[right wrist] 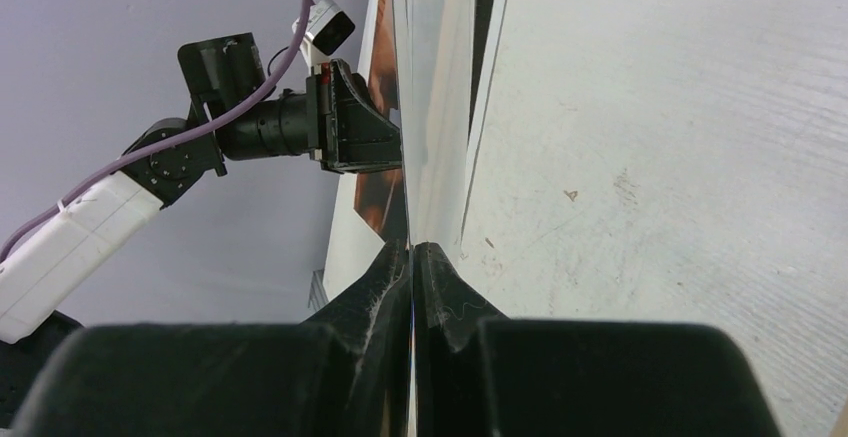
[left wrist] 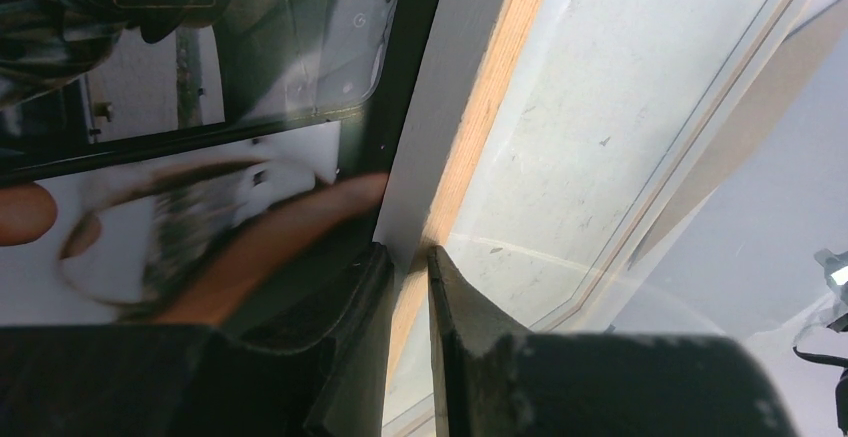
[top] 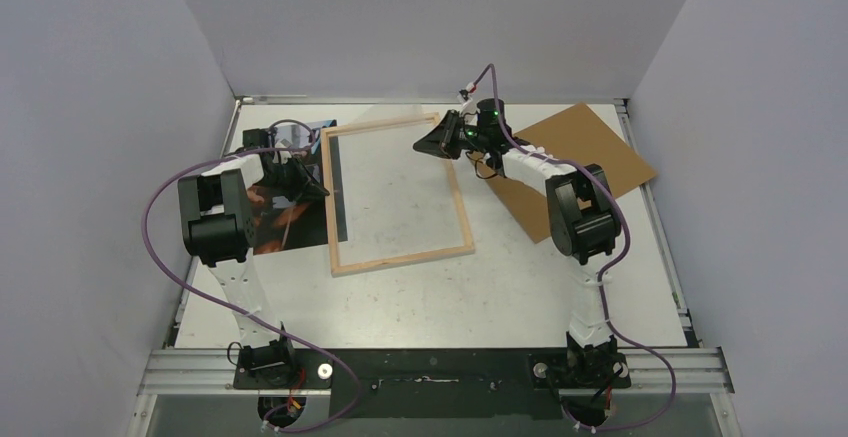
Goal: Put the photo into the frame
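Note:
The frame lies light-wood side up in the middle of the table. Its left rail rests over the photo, a dark print with orange tones. My left gripper is shut on that left rail; in the left wrist view the fingertips pinch the white-and-wood rail with the photo beside it. My right gripper hovers at the frame's far right corner. In the right wrist view it is shut on a thin clear pane, seen edge-on.
A brown backing board lies at the back right, partly under the right arm. Grey walls close in the table on three sides. The left arm shows beyond the pane in the right wrist view.

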Robot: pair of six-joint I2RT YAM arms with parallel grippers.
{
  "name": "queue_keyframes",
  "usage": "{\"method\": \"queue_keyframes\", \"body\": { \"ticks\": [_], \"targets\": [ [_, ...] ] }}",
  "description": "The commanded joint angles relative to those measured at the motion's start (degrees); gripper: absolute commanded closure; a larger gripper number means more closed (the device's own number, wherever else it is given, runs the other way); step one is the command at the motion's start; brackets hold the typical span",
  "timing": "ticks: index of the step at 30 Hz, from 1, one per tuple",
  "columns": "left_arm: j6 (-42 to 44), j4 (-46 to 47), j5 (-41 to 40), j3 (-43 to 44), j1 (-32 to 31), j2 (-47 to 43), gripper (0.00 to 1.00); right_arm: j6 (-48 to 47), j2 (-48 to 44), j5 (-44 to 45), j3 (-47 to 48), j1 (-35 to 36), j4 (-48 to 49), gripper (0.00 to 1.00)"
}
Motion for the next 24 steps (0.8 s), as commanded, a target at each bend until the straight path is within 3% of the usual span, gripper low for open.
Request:
{"method": "queue_keyframes", "body": {
  "ticks": [1, 20, 24],
  "targets": [
    [2.08, -0.57, -5.54, 0.33, -0.64, 3.22, 0.83, -2.17, -3.66, 0.09, 0.03, 1.08, 2.21, 1.00],
    [2.27, -0.80, -5.66, -0.12, -0.66, 2.93, 0.82, -5.24, -2.91, 3.93, 2.54, 1.58, -0.47, 1.00],
    [2.20, -1.70, -6.65, 0.50, -0.53, 3.04, 0.75, -5.84, -3.78, 5.64, 1.73, 1.53, -1.93, 1.00]
  ]
}}
